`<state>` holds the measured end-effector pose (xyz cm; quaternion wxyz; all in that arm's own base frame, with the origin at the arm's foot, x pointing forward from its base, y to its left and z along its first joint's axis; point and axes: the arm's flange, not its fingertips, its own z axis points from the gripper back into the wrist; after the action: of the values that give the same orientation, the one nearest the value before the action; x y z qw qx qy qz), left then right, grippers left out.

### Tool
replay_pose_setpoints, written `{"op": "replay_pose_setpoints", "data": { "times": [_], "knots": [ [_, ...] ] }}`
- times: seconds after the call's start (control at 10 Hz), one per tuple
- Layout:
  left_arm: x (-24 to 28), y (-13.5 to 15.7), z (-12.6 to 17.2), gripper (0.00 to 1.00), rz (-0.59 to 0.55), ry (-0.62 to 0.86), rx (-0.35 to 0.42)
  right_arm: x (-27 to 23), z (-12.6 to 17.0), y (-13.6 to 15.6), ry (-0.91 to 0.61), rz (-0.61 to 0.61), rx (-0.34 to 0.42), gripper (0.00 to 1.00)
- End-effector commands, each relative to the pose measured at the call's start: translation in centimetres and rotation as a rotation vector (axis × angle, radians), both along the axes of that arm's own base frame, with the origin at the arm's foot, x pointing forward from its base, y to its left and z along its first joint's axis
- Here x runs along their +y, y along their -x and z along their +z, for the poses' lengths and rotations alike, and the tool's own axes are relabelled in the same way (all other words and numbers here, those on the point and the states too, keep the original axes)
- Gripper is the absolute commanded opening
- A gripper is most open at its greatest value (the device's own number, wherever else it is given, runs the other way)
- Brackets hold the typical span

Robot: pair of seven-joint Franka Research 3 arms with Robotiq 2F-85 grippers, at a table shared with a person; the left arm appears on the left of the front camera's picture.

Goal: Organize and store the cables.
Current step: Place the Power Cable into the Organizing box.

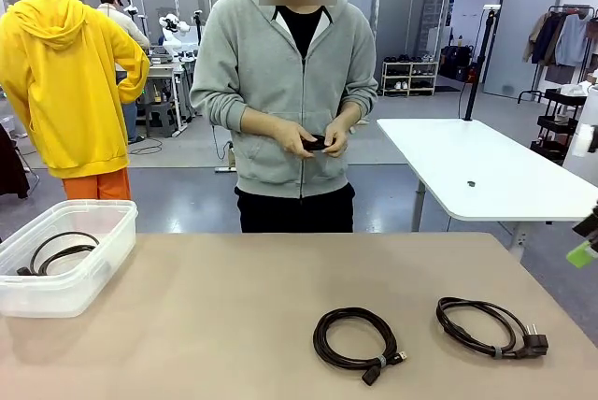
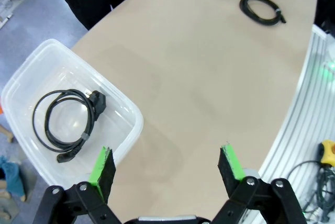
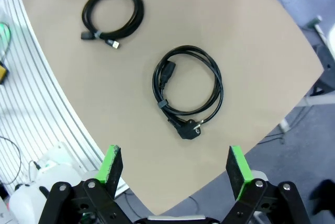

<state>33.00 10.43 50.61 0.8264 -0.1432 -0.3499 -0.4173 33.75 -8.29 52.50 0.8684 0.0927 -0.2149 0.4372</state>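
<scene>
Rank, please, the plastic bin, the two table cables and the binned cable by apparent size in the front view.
1. Plastic bin.
2. Middle cable and right cable: about alike.
3. Cable in the bin, though it lies farther off, so unsure.

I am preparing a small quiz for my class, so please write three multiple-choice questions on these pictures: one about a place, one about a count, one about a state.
1. Where does the clear bin stand on the table?
A) at the robot's left end
B) at the robot's right end
C) in the middle
2. How many coiled cables lie on the bare table top?
A) one
B) two
C) four
3. How do the jaws of both arms stand?
A) shut on a cable
B) shut on the bin's rim
C) open, holding nothing

Answers:
1 A, the bin is at the front view's left side.
2 B, one lies near the middle and one to its right.
3 C, each wrist view shows the green pads wide apart with nothing between.
</scene>
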Motion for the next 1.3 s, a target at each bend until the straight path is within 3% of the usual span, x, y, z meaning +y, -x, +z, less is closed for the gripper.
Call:
{"op": "replay_pose_setpoints", "data": {
  "times": [0.0,0.3,0.5,0.9,1.1,1.2],
  "knots": [
    [-0.3,0.3,0.1,1.0,0.003,-0.005,0.01,2.0,0.7,0.2,0.078,0.08,-0.037,1.0],
    [-0.3,0.3,0.1,1.0,0.003,-0.005,0.01,3.2,0.9,0.3,0.107,0.116,-0.026,1.0],
    [-0.3,0.3,0.1,1.0,0.003,-0.005,0.01,3.9,-1.0,0.0,0.161,0.148,0.001,1.0],
    [-0.3,0.3,0.1,1.0,0.003,-0.005,0.01,6.0,-9.8,-1.2,0.306,0.247,0.079,1.0],
    [-0.3,0.3,0.1,1.0,0.003,-0.005,0.01,7.4,-13.4,-2.0,0.376,0.256,0.066,1.0],
    [-0.3,0.3,0.1,1.0,0.003,-0.005,0.01,7.7,-15.3,-2.7,0.362,0.271,0.095,1.0]
  ]
}}
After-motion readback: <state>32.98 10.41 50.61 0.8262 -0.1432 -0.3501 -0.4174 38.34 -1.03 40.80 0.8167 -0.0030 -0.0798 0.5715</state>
